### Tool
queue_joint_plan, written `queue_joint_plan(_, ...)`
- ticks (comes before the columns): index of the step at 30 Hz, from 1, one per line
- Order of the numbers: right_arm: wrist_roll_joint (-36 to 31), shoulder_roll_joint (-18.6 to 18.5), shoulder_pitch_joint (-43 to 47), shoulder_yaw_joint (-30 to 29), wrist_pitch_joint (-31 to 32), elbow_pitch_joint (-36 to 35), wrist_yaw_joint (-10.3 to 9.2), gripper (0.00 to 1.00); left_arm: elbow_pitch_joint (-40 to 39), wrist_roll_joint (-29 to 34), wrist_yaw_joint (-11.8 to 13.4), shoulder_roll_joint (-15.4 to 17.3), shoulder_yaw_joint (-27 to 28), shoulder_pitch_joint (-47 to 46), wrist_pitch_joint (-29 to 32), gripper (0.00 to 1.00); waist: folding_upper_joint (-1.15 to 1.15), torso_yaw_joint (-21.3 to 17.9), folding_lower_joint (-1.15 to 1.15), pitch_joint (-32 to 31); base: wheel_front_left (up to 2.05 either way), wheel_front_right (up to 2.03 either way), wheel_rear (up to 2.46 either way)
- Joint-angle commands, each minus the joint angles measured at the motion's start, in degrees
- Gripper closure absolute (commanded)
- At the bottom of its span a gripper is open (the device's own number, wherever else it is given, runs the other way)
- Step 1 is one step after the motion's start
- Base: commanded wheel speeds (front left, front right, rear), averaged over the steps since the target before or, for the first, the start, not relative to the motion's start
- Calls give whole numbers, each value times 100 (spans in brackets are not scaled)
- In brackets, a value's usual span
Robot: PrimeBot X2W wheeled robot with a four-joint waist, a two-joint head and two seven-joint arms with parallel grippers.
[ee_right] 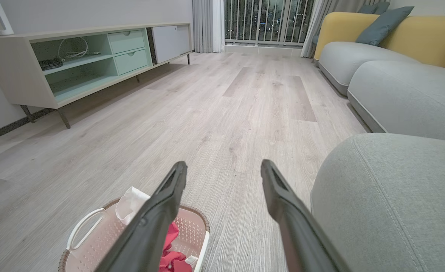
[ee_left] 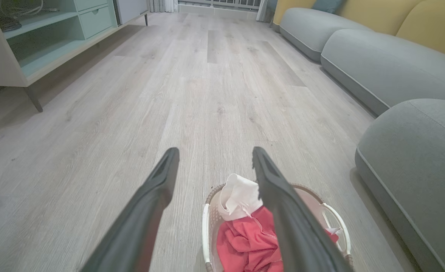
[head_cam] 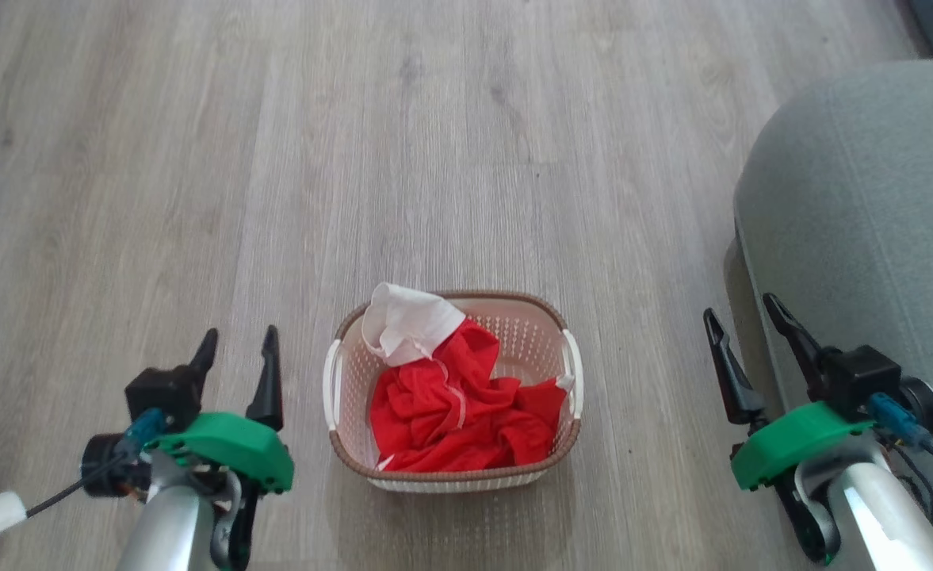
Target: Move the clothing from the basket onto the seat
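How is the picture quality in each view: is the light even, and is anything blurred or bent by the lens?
Head view: soft, even light, a faint shadow by the basket, a darker one under the seat. Left wrist view: the clothing looks washed out; the left gripper's fingers blur toward the bottom edge. Right wrist view: the wide lens makes the right gripper's fingers look oversized.

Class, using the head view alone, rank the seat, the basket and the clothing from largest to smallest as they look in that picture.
1. the seat: largest, even though the picture's edge cuts it off.
2. the basket.
3. the clothing: smallest, lying almost wholly inside the basket's rim.
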Motion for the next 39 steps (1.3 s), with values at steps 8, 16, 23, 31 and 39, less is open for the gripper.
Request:
queue_joint_plan(8,-35,21,65,52,-52,-118,-1,0,-234,227,-124,53,555,29,-72,0,0,-155,1,-105,0,0,0)
queue_joint_plan(16,-31,10,15,14,-52,-142,-1,0,-233,359,-212,-14,738,10,-72,0,0,-194,1,-40,0,0,0)
queue_joint_plan(23,-32,9,-39,21,-52,-145,-1,0,-191,470,-260,-49,818,2,-72,0,0,-223,1,-10,0,0,0)
queue_joint_plan(31,-43,18,-73,1,-52,-173,-1,0,-216,552,-300,-71,895,-26,-72,0,0,-260,1,66,0,0,0)
queue_joint_plan(39,-45,-14,-270,-37,-52,-350,-1,0,-46,409,-332,-93,790,-282,-72,0,0,-358,1,623,0,0,0)
